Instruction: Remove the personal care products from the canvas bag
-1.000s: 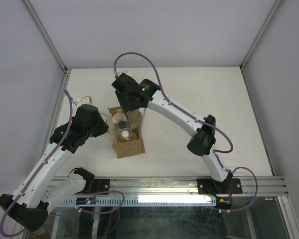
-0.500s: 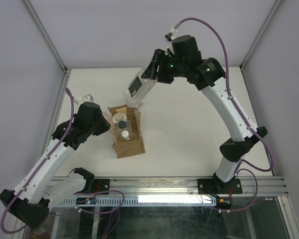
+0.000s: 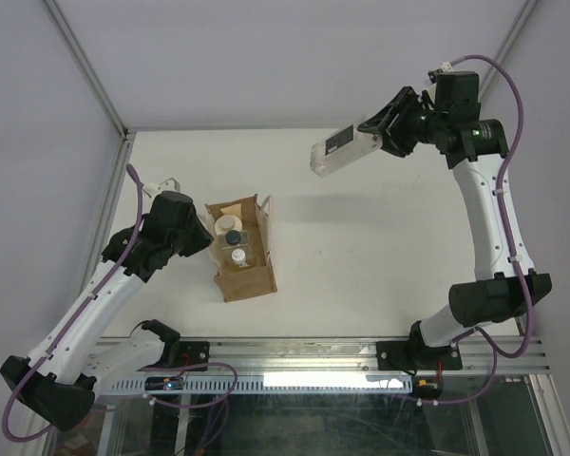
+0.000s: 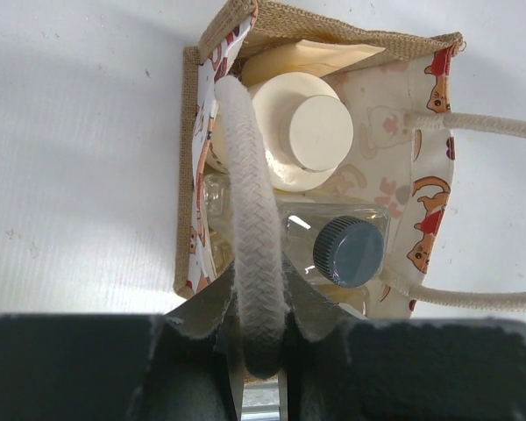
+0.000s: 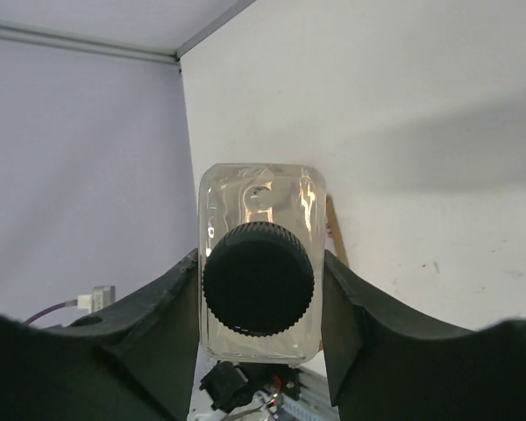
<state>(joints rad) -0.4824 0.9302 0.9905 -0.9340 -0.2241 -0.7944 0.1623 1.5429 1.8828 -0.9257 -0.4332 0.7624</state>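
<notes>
The brown canvas bag stands open on the table, left of centre. My left gripper is shut on its white rope handle, at the bag's left side. Inside the bag are a cream-white round bottle, a clear square bottle with a dark cap and a beige tube against the far wall. My right gripper is shut on the other clear square bottle, held high over the table's back right. In the right wrist view its black cap faces the camera between the fingers.
White enclosure walls with metal frame posts close in the table on three sides. A metal rail runs along the near edge. A small white cable mount sits on the left arm's wrist.
My right gripper has lifted the clear square bottle out of the bag and swung it up and to the back right. My left gripper has stayed shut on the bag handle.
</notes>
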